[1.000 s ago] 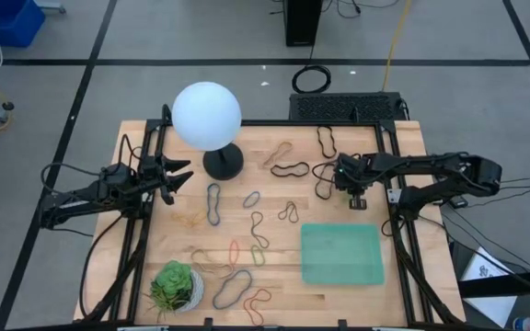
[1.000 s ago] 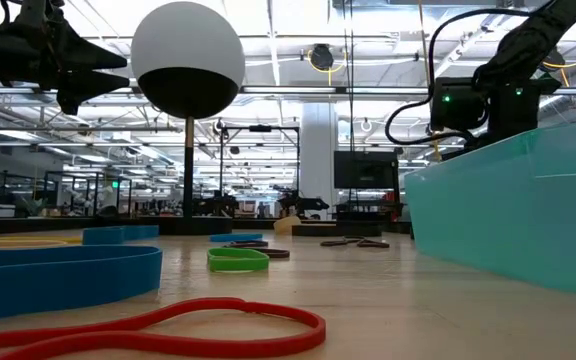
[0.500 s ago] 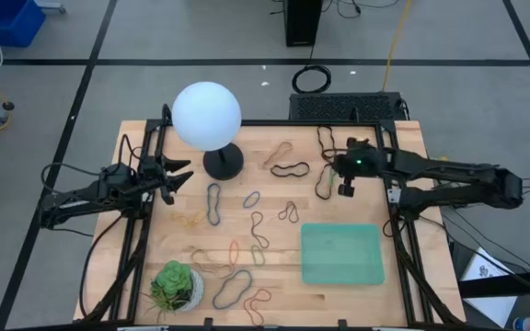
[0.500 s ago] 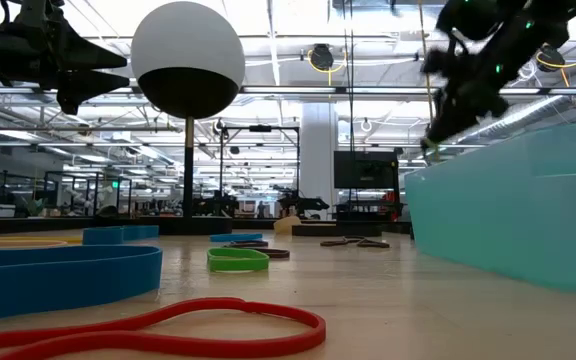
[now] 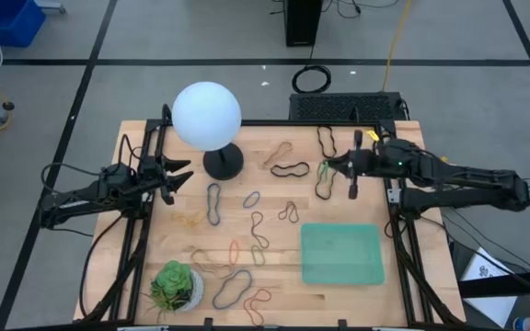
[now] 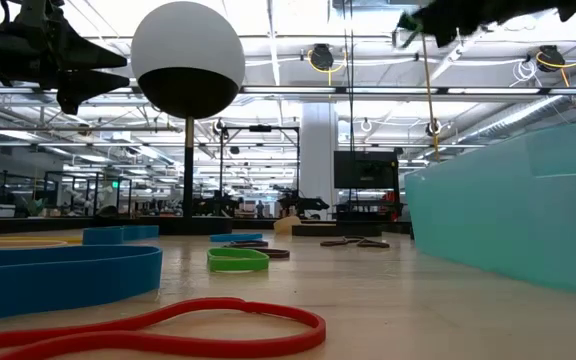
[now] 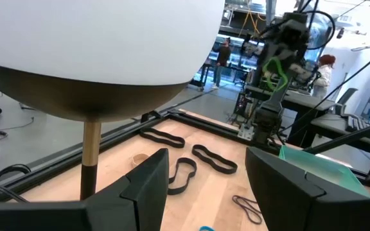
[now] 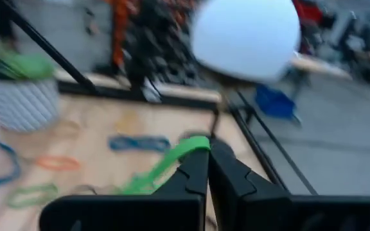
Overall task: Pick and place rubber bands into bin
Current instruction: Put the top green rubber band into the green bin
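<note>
My right gripper is shut on a green rubber band, high above the table's far right part, beyond the bin's far edge. The band also shows in the left wrist view. The mint-green bin lies flat on the table's near right part. Several other rubber bands lie flat on the wood, among them a black one, a dark one and an orange one. My left gripper is open and empty at the table's left, next to the lamp's base. My right gripper pinches the green rubber band at one end between its two shut fingertips. The fingers lie about level and point toward the table's left. The rest of the band hangs slack from the tips, lifted clear of the table.
A white globe lamp stands on a black base at the far left of middle. A white pot with a green succulent stands at the near left. Black frame rails run along the table's sides.
My right gripper has risen from the table and tipped from pointing down to about level, pointing toward the table's left, and has gone a little toward the far edge. The green band has come up with it, clear of the wood.
</note>
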Controlling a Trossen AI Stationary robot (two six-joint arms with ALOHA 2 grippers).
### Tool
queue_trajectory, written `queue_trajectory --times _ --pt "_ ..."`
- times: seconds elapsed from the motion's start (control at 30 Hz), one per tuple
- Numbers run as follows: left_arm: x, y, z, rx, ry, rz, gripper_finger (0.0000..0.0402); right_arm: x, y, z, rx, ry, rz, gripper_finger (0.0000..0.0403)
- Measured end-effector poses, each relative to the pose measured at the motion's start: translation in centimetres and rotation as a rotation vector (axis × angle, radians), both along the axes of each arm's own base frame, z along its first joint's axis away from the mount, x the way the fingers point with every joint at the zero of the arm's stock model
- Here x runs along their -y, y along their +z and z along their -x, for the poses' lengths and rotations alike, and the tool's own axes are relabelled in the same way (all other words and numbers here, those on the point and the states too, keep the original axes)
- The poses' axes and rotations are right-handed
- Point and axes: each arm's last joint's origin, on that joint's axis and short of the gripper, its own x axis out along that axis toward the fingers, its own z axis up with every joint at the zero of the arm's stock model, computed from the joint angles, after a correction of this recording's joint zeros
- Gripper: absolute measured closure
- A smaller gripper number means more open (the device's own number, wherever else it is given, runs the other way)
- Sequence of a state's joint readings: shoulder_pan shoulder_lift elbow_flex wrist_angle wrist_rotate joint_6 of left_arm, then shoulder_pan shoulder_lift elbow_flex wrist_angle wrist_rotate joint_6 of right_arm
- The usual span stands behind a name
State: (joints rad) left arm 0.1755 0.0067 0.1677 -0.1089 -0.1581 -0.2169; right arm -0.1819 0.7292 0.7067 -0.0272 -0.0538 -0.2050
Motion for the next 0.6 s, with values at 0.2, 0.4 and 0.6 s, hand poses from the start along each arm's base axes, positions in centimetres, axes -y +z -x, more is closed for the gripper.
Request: queue_trajectory --times 0.2,0.4,0.6 --pt "0.0 0.0 0.0 0.001 -0.001 0.0 0.019 -1.2 0.7 -0.2 0.049 0.147 -0.003 0.0403" --pt "0.0 0.0 0.0 0.001 -0.001 0.0 0.019 -2.1 1.8 -0.5 -0.096 0.185 -0.069 0.0403" --pt "0.0 0.0 0.0 0.001 -0.001 0.0 0.019 -3.2 3.4 -2.0 -0.324 0.188 -0.182 0.0403"
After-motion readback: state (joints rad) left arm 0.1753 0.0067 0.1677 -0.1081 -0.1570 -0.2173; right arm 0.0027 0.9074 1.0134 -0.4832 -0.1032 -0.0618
